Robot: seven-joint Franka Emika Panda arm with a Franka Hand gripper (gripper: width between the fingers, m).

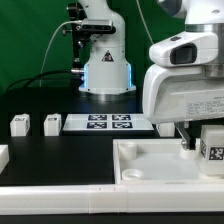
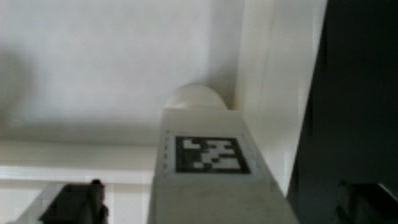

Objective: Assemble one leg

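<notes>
White plastic makes up nearly every part here. In the exterior view we count 4 small cuboid legs, 1 large panel (image 1: 150, 168) with rounded corners, and 1 marker board (image 1: 108, 122) carrying several tags. The leg (image 1: 211, 148) of the task stands upright on the panel, close to its edge at the exterior view's right, tag facing the camera. The other 3 sit well apart from it on the black tabletop (image 1: 70, 160): the outer leg (image 1: 18, 124) and the inner leg (image 1: 51, 123), side by side, just beside the marker board, and one partly hidden behind the claw. A wide band of matte tabletop separates the first 2 from the panel.

In the wrist view the claw (image 2: 217, 203) straddles the task's leg. Its 2 dark fingers (image 2: 71, 205) show a gap on either side, so it is released and touches nothing. The leg looks smooth, and its far end is rounded.

1 white piece (image 1: 3, 155) is cut off at the exterior view's left; we cannot tell what it is.
</notes>
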